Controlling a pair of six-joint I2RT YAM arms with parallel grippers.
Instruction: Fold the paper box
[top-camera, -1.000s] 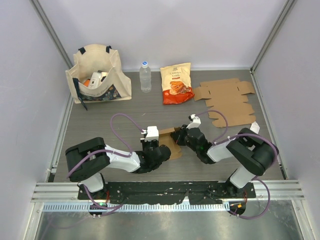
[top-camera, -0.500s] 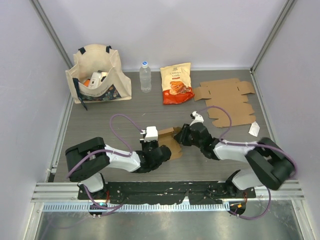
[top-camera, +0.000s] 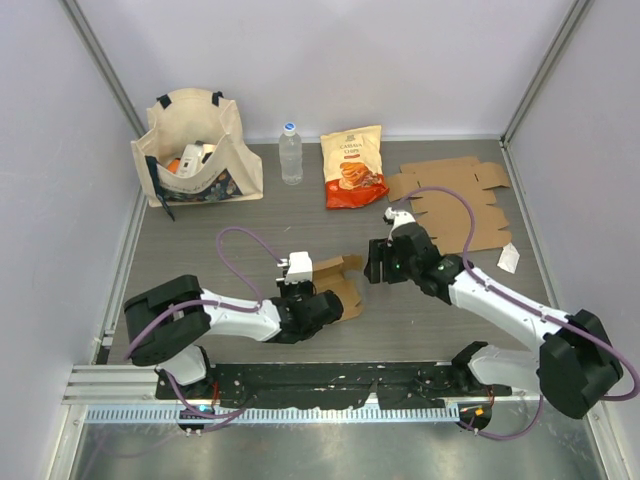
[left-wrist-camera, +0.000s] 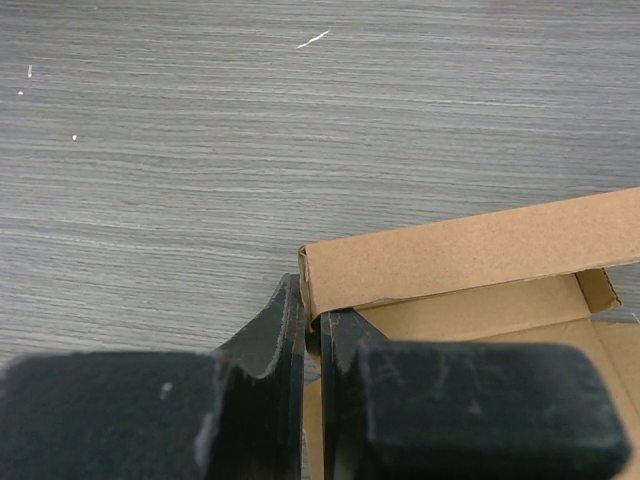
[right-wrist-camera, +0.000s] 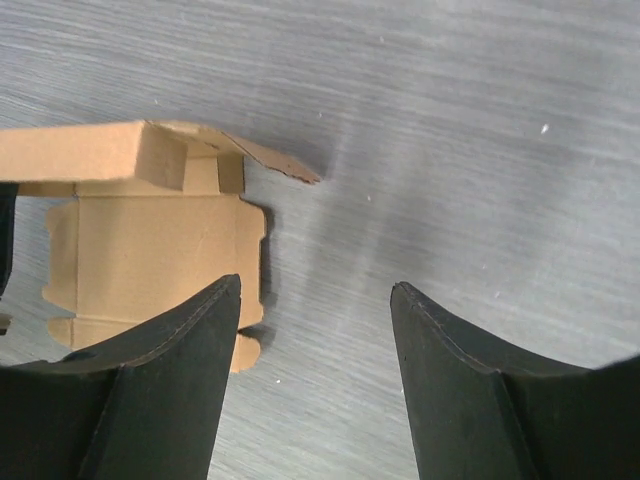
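Grey table (top-camera: 300, 215) | one paper box (top-camera: 343, 285) centre, left gripper (left-wrist-camera: 312, 322) clamped on its wall | right gripper (right-wrist-camera: 315, 290) fingers apart | one each along top: flat blank (top-camera: 455, 205), bottle (top-camera: 290, 153), snack bag (top-camera: 353, 167), tote (top-camera: 195, 150)

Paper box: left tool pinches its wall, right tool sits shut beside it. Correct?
Not quite. The right tool is open, not shut: the right wrist view shows its jaws standing apart over bare table, holding nothing, beside the paper box. The left tool does pinch the box wall.
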